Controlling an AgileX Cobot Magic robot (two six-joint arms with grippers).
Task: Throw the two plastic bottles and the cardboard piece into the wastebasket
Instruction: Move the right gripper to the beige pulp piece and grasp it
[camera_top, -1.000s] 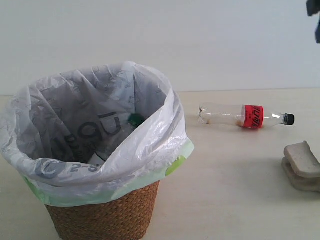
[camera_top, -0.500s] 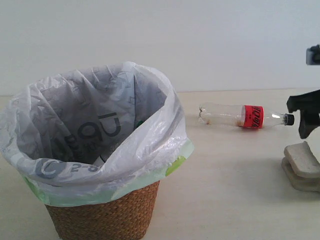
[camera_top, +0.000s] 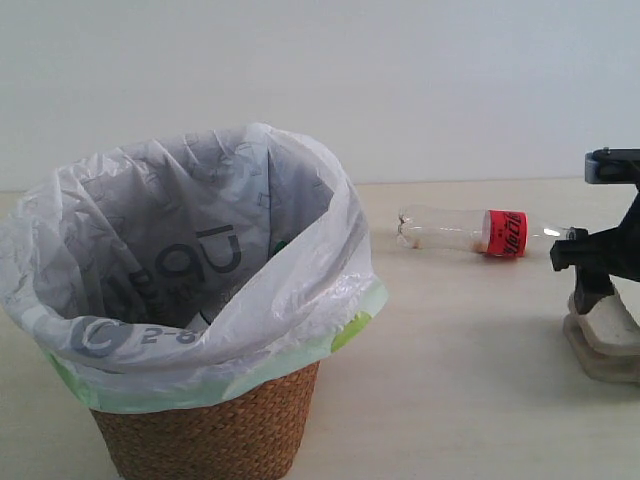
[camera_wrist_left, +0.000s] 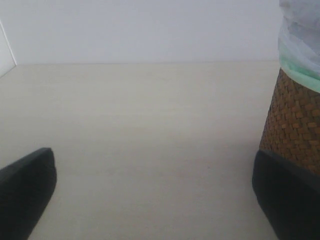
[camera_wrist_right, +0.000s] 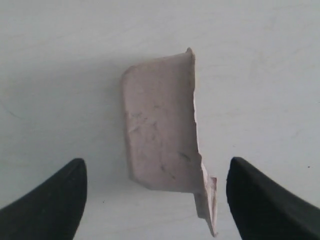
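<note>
red-label bottle and cardboard piece left to bin; right gripper jaws wide over the cardboard, left gripper wide and empty by wastebasket

Exterior view: low and close before the basket, facing across the counter to the wall. Left wrist view: near counter level, sharing the basket's side. Right wrist view: straight down, close over the cardboard, shared with the exterior view.
</note>
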